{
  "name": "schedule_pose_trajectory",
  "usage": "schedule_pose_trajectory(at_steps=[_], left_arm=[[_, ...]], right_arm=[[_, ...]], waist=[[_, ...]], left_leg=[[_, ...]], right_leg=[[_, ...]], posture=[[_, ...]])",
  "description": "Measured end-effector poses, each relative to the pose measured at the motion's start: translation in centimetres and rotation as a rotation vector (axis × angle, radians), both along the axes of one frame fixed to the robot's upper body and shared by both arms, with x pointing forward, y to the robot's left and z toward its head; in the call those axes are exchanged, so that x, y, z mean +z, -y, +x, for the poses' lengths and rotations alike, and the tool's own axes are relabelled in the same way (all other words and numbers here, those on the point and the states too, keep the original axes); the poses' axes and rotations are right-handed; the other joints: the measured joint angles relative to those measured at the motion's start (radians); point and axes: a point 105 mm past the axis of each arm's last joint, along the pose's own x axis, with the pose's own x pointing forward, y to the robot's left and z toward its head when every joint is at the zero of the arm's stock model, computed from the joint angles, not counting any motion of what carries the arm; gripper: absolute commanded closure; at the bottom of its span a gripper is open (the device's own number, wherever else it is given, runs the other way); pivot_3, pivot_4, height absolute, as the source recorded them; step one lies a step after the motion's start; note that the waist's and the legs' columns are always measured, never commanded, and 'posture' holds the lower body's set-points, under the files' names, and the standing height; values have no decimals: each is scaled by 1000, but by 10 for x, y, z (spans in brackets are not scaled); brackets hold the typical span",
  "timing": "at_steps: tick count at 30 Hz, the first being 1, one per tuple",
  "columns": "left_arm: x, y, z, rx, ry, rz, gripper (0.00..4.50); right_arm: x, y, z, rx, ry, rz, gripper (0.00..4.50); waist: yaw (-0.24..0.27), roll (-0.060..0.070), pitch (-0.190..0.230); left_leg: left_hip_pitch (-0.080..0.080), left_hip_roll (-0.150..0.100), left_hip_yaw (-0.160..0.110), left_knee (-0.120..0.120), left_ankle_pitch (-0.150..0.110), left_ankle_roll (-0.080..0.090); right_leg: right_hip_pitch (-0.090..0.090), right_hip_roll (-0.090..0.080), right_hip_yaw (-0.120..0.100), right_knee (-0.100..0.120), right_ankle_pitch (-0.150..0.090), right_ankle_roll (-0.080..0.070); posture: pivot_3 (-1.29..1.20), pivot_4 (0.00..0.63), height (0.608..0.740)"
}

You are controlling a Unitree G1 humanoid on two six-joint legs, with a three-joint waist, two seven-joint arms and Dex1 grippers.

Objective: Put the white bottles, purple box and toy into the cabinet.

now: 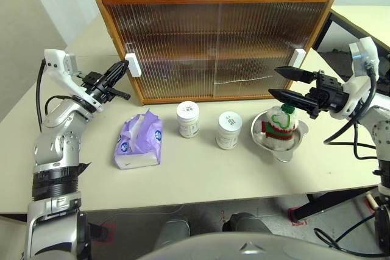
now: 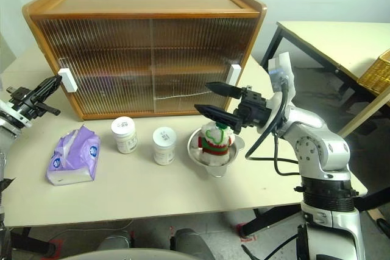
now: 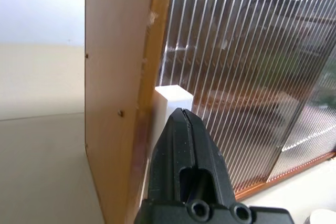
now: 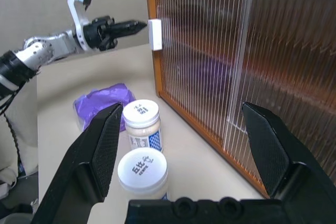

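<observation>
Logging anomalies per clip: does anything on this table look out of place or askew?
One thing: the toy sits inside a steel bowl rather than on the table like the white bottles and purple box. The cabinet has both doors shut. Nothing spilled or damaged.

The left arm reaches forward, its left gripper (image 1: 120,69) pressed closed, the two black fingers (image 3: 185,145) tip to tip and empty. The right arm bends in from the side, its right gripper (image 1: 281,83) level and pointing left, fingers (image 4: 100,148) spread wide apart, holding nothing.
</observation>
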Motion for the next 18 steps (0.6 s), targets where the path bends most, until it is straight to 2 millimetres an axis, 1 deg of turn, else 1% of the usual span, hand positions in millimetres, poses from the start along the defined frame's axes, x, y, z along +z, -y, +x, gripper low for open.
schedule_pose_trajectory(at_steps=[6, 12, 18], left_arm=[[-3, -1, 0, 4, -7, -7, 4485], [-8, -11, -4, 47, -19, -18, 4485], [-14, -14, -2, 67, -28, -11, 4485]], right_arm=[[4, -1, 0, 6, 1, 12, 0], [4, -1, 1, 5, 1, 11, 0], [5, -1, 1, 2, 1, 11, 0]], waist=[[0, 0, 0], [0, 0, 0], [1, 0, 0]], left_leg=[[0, 0, 0, 4, -1, 0], [0, 0, 0, 5, -1, 0], [-1, 0, 0, 5, -1, 0]], right_leg=[[1, 0, 0, 0, 1, 1], [1, 0, 1, 0, 1, 1], [1, 0, 2, 0, 1, 1]], posture=[[-75, 5, 740], [-79, 4, 740], [-91, 6, 740]])
